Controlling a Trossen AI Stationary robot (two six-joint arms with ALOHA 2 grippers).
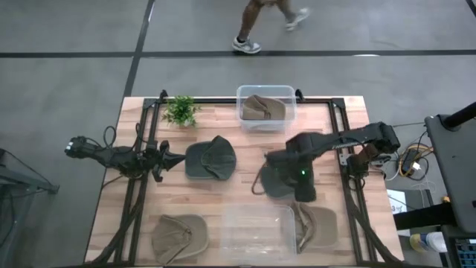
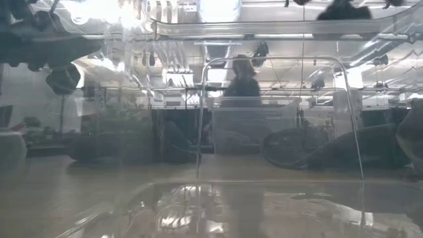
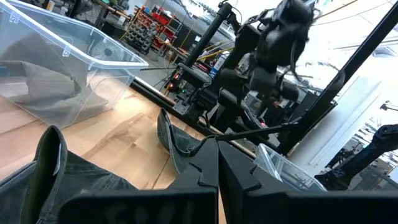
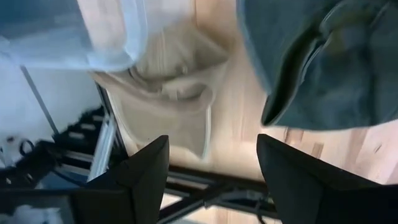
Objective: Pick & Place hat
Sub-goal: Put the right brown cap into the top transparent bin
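Two dark green hats lie on the table, one at the middle and one right of it. My right gripper hangs open above the near-right edge of the right one, whose brim shows beyond its spread fingers. It touches nothing. My left gripper, shut, waits raised at the table's left, pointing at the middle dark hat. A tan hat lies flat near the right gripper and also shows in the right wrist view.
A clear bin at the far edge holds a tan hat. Another clear bin stands at the near edge, with a tan hat on its left. A small plant stands far left. A person walks beyond the table.
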